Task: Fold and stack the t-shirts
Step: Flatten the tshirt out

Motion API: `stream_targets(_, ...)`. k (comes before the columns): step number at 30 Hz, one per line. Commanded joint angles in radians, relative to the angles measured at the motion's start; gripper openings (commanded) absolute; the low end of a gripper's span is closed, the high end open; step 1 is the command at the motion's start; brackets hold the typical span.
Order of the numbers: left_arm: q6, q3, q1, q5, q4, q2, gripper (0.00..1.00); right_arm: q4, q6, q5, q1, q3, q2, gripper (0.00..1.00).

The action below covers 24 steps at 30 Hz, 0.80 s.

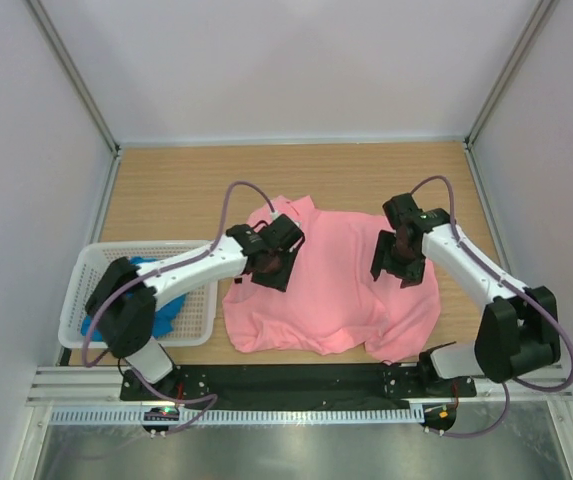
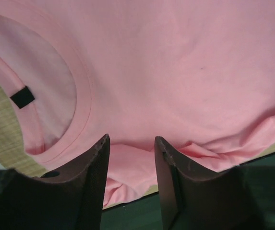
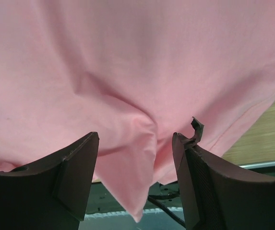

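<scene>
Fixed overhead camera: looks steeply down from above the near edge of the pale wooden tabletop. It takes in the whole surface, with the white perforated plastic basket at left and the salmon-pink fabric t-shirt at centre. Left wrist camera: peers out between the dark fingers of the left gripper, very close above the shirt's round neckline. Right wrist camera: equally near, facing past the right gripper onto plain pink cloth. All three views share that shirt.

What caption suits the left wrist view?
Left gripper, jaws apart, above the pink t-shirt beside its neckline.
</scene>
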Motion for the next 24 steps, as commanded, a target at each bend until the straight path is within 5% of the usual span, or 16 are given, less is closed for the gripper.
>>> stream_targets(1,0.017,0.029,0.03,0.058,-0.017,0.129,0.41,0.096,-0.011,0.028,-0.007,-0.018,0.083,0.7)
stream_targets(14,0.098,0.357,0.245,0.097,-0.109,0.562,0.38,0.267,-0.046,0.044,-0.054,0.097,0.421,0.77)
stream_targets(18,0.124,0.517,0.287,0.078,-0.101,0.674,0.4,0.302,-0.081,0.073,-0.079,0.223,0.601,0.77)
stream_targets(24,0.166,0.929,0.359,0.044,-0.232,0.831,0.46,0.178,-0.204,0.131,-0.123,0.63,0.818,0.79)
